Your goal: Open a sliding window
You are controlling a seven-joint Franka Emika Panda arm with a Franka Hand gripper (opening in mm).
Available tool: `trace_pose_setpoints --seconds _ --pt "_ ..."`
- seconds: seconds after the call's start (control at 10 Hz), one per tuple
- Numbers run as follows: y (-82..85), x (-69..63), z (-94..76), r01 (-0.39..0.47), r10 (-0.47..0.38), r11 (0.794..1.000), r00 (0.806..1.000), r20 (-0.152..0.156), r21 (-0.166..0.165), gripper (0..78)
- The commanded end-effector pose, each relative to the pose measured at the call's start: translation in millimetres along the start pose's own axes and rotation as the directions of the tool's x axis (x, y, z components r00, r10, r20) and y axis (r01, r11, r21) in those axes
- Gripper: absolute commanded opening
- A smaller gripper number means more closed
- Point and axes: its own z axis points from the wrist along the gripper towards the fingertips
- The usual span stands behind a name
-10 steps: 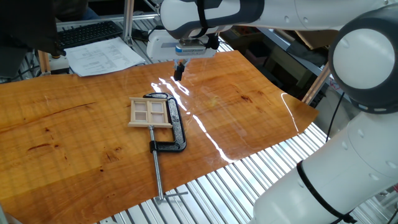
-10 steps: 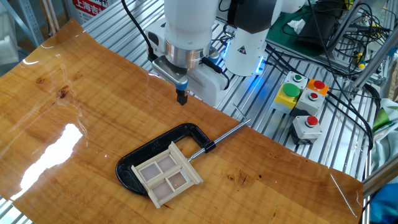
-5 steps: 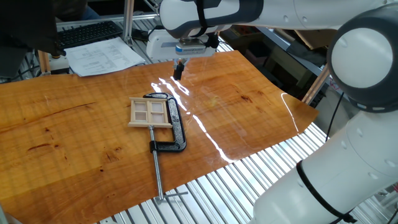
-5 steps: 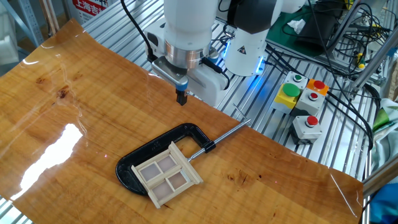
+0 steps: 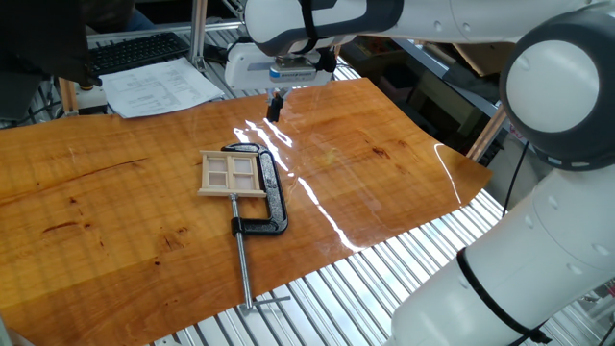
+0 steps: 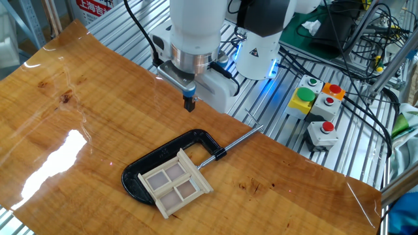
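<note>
The sliding window (image 5: 231,174) is a small pale wooden frame with thin bars and panes. It stands clamped in a black C-clamp (image 5: 272,192) on the wooden table. In the other fixed view the window (image 6: 176,183) lies at the lower middle, inside the clamp's black arc (image 6: 160,151). My gripper (image 5: 275,107) hangs above the table's far side, apart from the window, with its fingers together and nothing in them. In the other fixed view the gripper (image 6: 189,102) is above and behind the clamp.
The clamp's long steel rod (image 5: 245,269) runs toward the table's front edge. Papers (image 5: 159,86) and a keyboard (image 5: 135,50) lie beyond the far edge. A button box (image 6: 320,111) with green, red buttons and cables sits off the table. The table's right corner (image 5: 476,173) overhangs slatted aluminium.
My gripper has hardly moved. The window and clamp have not moved.
</note>
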Motion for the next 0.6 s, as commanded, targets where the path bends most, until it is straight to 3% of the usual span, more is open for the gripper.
trace_pose_setpoints --seconds 0.1,0.6 --pt "0.0 -0.6 -1.2 0.001 -0.001 1.0 1.0 0.003 0.0 0.0" --pt "0.0 -0.6 -1.3 0.0 0.0 1.0 1.0 0.0 -0.015 0.0"
